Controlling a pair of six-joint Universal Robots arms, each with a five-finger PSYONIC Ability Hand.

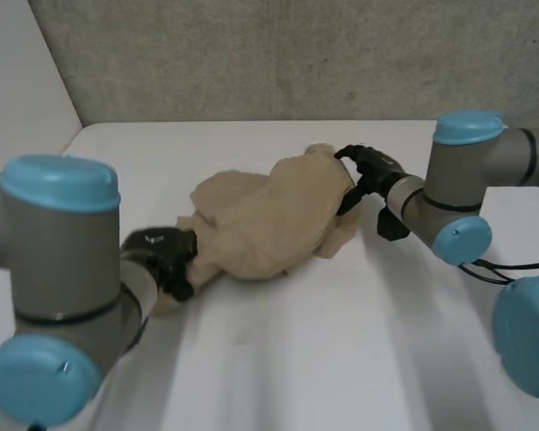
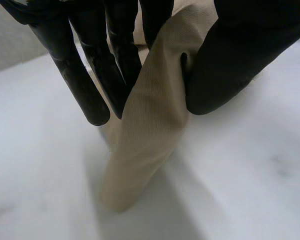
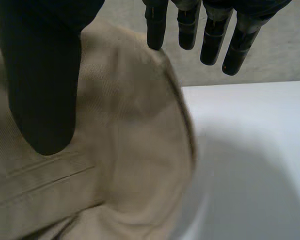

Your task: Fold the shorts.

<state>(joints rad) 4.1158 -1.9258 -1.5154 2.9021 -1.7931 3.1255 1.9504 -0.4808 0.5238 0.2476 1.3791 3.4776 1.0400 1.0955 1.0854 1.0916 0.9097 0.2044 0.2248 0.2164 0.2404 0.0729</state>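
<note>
Shorts lie bunched mid-frame on the surface, long axis lower left to upper right; left hand pinches the lower-left end, right hand is open at the upper-right, thumb spread from fingers.

I've got tan shorts, plain woven cloth, bunched in a rumpled heap around the middle of the white tabletop, not flat and no neat fold. The heap runs slantwise from a near-left end to a far-right end, and the far-right part is humped highest. The near-left end narrows to a hanging strip with its tip touching the tabletop. The far-right end stands up as a rounded fold with a stitched edge seam, and a slit like a pocket opening sits close by
</note>
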